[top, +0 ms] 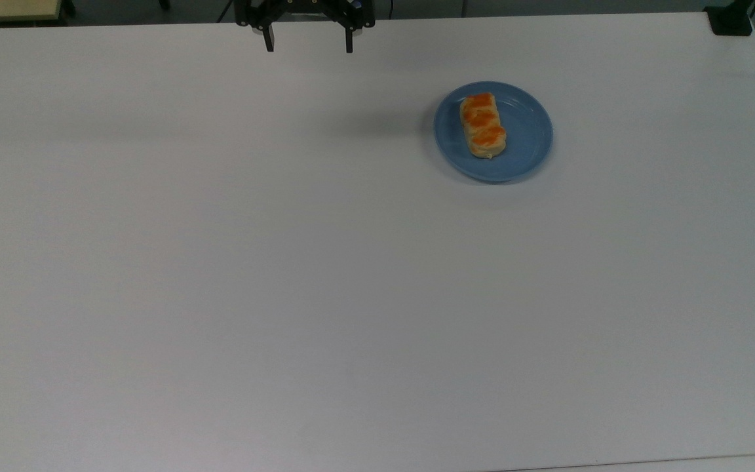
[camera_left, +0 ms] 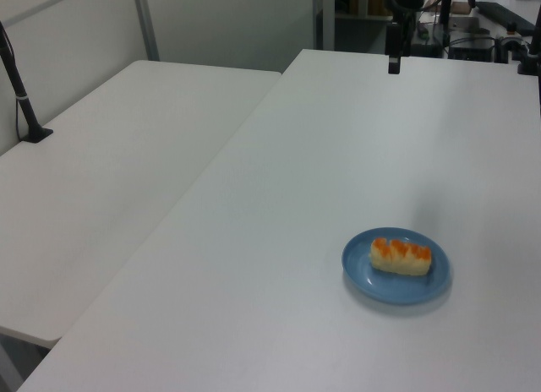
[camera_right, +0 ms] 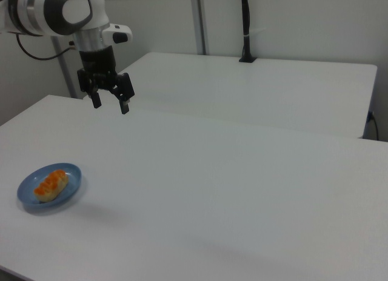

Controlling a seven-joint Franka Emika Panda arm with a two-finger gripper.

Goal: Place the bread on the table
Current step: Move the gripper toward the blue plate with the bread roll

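Observation:
The bread point(top: 483, 124) point(camera_left: 401, 256) point(camera_right: 50, 185), a pale-tan roll with orange patches, lies on a round blue plate point(top: 528, 141) point(camera_left: 380, 284) point(camera_right: 66, 193) on the white table point(top: 286, 262) point(camera_left: 338, 172) point(camera_right: 230, 184). My gripper point(top: 309, 47) point(camera_right: 110, 105) hangs open and holds nothing, high above the table at the top view's upper edge, well to the top view's left of the plate. In the left view, one of its dark fingers point(camera_left: 394, 64) hangs near the table's far end.
A second white table point(camera_left: 110, 172) point(camera_right: 254, 87) adjoins mine. A black post point(camera_left: 21, 96) point(camera_right: 245, 26) stands on it. A black clamp point(top: 730, 19) sits at the top view's upper right corner.

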